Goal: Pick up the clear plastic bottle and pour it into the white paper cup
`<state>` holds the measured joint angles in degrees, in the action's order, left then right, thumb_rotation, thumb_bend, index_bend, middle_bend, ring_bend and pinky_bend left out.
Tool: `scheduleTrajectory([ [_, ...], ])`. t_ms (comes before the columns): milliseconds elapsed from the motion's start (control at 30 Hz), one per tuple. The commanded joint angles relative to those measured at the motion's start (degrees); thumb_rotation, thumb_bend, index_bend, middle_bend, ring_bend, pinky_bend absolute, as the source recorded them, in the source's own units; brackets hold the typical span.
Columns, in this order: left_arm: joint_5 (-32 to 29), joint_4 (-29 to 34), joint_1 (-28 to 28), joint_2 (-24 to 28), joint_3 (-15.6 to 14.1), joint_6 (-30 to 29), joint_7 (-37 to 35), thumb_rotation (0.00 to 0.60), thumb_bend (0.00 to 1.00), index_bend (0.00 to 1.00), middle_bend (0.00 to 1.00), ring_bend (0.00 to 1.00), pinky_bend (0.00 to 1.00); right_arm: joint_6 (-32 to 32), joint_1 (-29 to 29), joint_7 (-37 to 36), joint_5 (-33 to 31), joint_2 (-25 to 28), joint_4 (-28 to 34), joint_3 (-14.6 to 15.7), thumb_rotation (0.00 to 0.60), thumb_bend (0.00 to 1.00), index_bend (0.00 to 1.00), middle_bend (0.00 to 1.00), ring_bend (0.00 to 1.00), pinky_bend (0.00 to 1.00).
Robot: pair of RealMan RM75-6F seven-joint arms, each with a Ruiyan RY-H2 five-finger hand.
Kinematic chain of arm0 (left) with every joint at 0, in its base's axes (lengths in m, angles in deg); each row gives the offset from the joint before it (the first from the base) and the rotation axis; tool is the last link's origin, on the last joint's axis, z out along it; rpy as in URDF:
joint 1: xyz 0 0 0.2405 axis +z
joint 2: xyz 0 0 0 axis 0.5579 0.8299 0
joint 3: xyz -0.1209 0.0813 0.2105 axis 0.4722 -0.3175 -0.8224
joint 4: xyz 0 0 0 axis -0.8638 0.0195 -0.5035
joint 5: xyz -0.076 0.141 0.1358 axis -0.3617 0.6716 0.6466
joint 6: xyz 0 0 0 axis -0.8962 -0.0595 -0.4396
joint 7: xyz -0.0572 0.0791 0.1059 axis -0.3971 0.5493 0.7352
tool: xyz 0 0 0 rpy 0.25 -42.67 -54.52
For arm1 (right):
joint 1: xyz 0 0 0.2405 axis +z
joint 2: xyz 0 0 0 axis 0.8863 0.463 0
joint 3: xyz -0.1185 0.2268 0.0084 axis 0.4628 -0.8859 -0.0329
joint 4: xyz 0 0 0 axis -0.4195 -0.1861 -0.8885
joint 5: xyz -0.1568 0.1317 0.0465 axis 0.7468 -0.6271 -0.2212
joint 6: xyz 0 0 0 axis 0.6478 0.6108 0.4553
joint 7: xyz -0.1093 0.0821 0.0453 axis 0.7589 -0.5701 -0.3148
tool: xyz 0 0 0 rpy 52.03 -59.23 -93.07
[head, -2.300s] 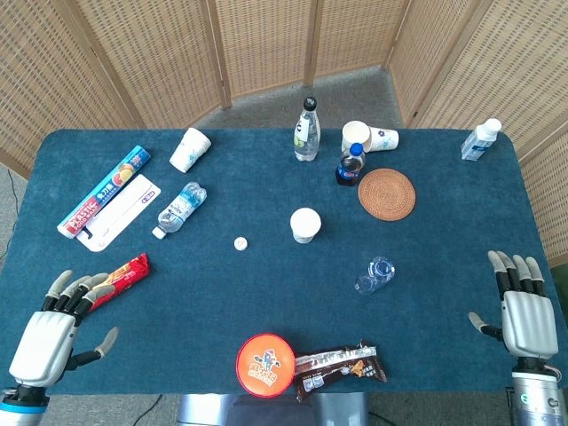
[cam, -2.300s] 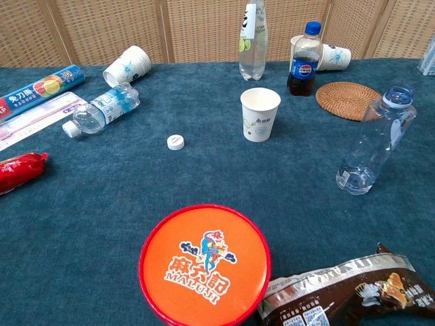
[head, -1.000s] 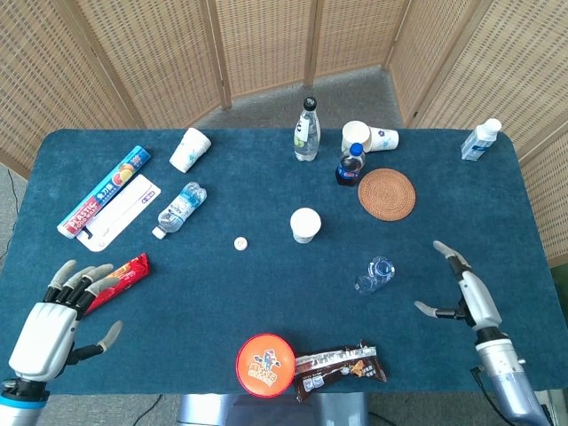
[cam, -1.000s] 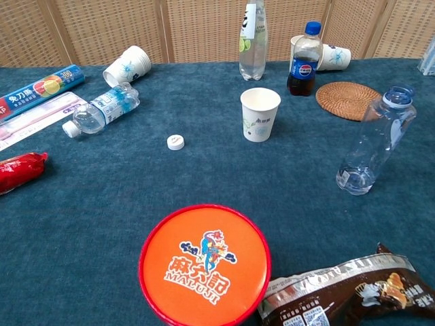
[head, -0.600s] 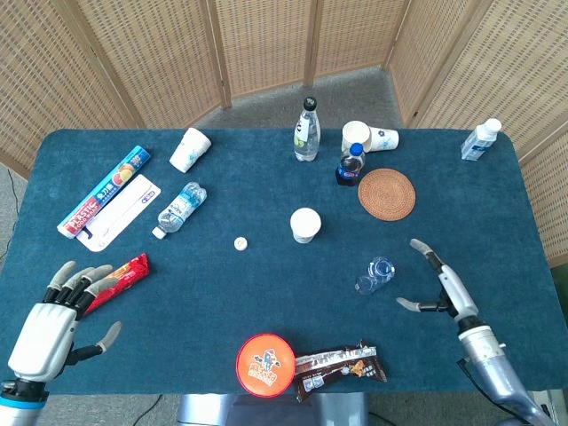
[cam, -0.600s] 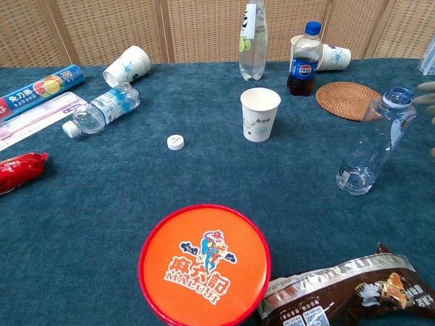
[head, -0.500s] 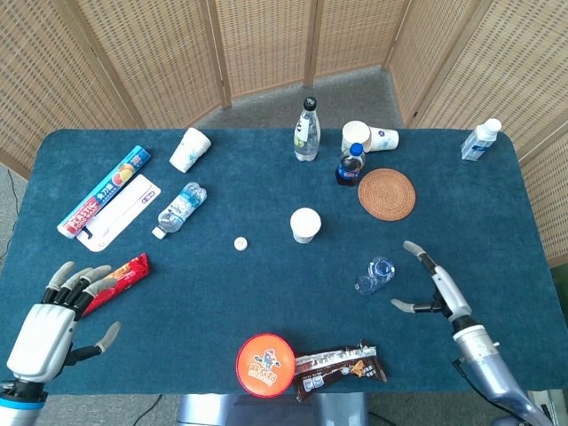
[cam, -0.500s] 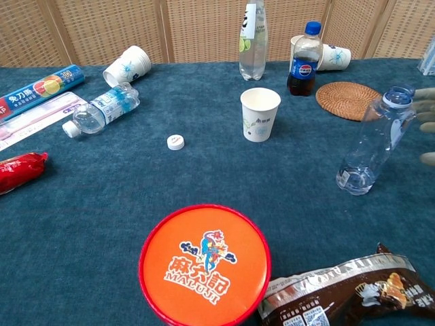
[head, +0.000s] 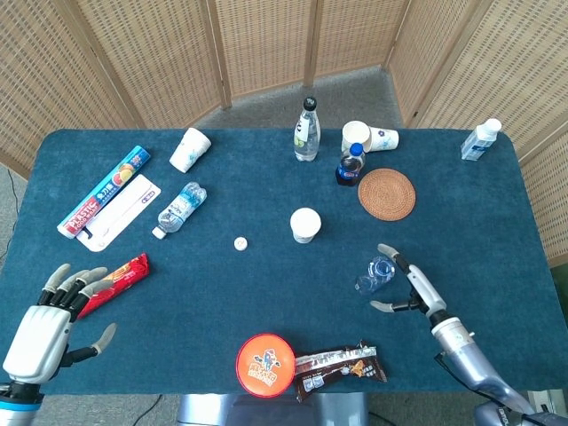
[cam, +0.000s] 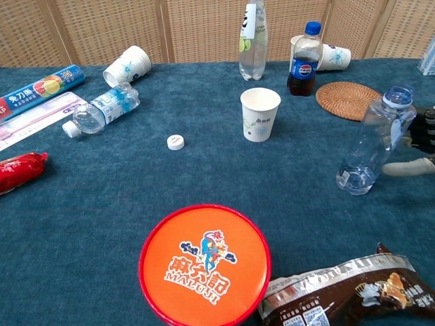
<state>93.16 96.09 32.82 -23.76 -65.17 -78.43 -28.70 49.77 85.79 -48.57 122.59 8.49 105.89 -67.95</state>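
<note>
Your clear plastic bottle (cam: 376, 140) stands uncapped, right of centre on the blue felt tabletop (head: 266, 284), a little water at its base. Your right hand (head: 410, 286) is spread just beside it, grasping nothing. The white paper cup (head: 305, 224) stands upright mid-frame. Your left hand (head: 44, 326) hovers released, lower left.

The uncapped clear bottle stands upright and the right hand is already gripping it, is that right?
Not quite. The clear bottle is upright and uncapped, but the right hand is not gripping it: the chest view shows its open fingers just beside the bottle, with a gap.
</note>
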Motion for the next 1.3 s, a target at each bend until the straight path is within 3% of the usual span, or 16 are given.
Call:
scheduleTrajectory([
  [33, 0.0, -0.3, 0.0, 0.1, 0.0, -0.1, -0.5, 0.493, 0.38, 0.23, 0.2, 0.18, 0.05, -0.6, 0.6, -0.8, -0.6, -0.6, -0.6, -0.3, 0.6, 0.1, 0.0, 0.0, 0.0, 0.0],
  [233, 0.0, -0.8, 0.3, 0.5, -0.1, -0.8, -1.5, 0.492, 0.38, 0.23, 0.2, 0.18, 0.05, -0.8, 1.3, -2.4, -1.4, -2.1, -3.1, -0.6, 0.6, 0.12, 0.01, 0.03, 0.0, 0.0],
  [367, 0.1, -0.8, 0.5, 0.4, -0.2, -1.0, -1.8, 0.49, 0.38, 0.23, 0.2, 0.18, 0.05, -0.5, 1.3, -4.0, -1.8, -3.0, -4.5, -0.8, 0.6, 0.13, 0.14, 0.16, 0.02, 0.13],
  [467, -0.1, -0.9, 0.5, 0.3, -0.2, -1.0, -1.9, 0.493, 0.38, 0.23, 0.2, 0.18, 0.05, -0.3, 1.5, -4.8, -2.1, -3.7, -5.4, -1.0, 0.6, 0.14, 0.32, 0.27, 0.15, 0.25],
  [567, -0.1, -0.9, 0.6, 0.4, -0.1, -1.2, -1.8, 0.493, 0.38, 0.23, 0.2, 0.16, 0.05, -0.2, 1.6, -5.5, -2.3, -4.4, -6.1, -1.1, 0.6, 0.15, 0.48, 0.41, 0.35, 0.37],
  [733, 0.1, -0.4, 0.7, 0.8, 0.0, -1.4, -1.4, 0.494, 0.38, 0.23, 0.2, 0.16, 0.05, 0.1, 1.9, -6.9, -2.1, -5.4, -7.4, -1.1, 0.6, 0.17, 0.59, 0.56, 0.52, 0.46],
  [967, -0.4, -0.3, 0.7, 0.4, -0.3, -0.8, -1.0, 0.494, 0.38, 0.23, 0.2, 0.14, 0.05, 0.6, 2.0, -7.7, -2.3, -6.4, -8.8, -1.2, 0.6, 0.17, 0.65, 0.64, 0.6, 0.52],
  [1300, -0.4, 0.4, 0.0, 0.5, 0.4, -0.1, 0.1, 0.493, 0.38, 0.23, 0.2, 0.14, 0.05, 1.4, 2.9, -5.2, -1.5, -4.1, -6.4, -1.7, 0.6, 0.17, 0.65, 0.64, 0.6, 0.52],
])
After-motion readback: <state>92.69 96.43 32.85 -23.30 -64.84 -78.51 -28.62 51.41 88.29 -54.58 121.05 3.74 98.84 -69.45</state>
